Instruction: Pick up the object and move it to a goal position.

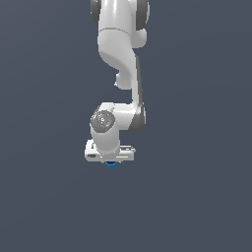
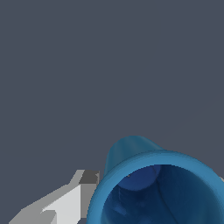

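The object is a tiny bright blue cup that peeks out just under the white hand in the exterior view. My gripper points downward, and its fingers are mostly hidden behind the hand. In the wrist view the blue cup fills the near part of the picture, showing its darker hollow. One grey-white finger presses against its side. A sliver of the other finger shows at the cup's opposite edge. The gripper is shut on the cup.
The white arm comes down from the top of the exterior view. A plain dark grey-blue surface lies all around. No other object and no goal mark shows.
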Robot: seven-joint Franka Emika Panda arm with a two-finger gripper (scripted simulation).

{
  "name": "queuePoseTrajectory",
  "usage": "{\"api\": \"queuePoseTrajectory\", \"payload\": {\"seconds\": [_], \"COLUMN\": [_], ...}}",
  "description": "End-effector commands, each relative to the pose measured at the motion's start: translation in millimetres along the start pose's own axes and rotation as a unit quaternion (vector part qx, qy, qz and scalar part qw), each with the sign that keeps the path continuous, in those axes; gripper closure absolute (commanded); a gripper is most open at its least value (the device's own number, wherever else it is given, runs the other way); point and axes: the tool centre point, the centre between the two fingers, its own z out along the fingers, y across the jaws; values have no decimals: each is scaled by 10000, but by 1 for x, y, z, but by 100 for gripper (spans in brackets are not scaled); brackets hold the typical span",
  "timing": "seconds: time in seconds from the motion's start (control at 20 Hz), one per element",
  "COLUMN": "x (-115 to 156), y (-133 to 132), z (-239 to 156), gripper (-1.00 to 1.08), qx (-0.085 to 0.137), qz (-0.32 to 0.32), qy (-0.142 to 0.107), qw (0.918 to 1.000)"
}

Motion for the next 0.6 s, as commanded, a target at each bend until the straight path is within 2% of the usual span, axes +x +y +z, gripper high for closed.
{"api": "queuePoseTrajectory", "payload": {"seconds": [0.0, 0.2, 0.55], "x": [0, -1, -4], "y": [-15, -49, -127], "z": [-9, -27, -70], "gripper": [108, 108, 108], "qx": [1, 1, -1], "qz": [-10, -10, -11], "qy": [12, 12, 14], "qw": [10000, 10000, 10000]}}
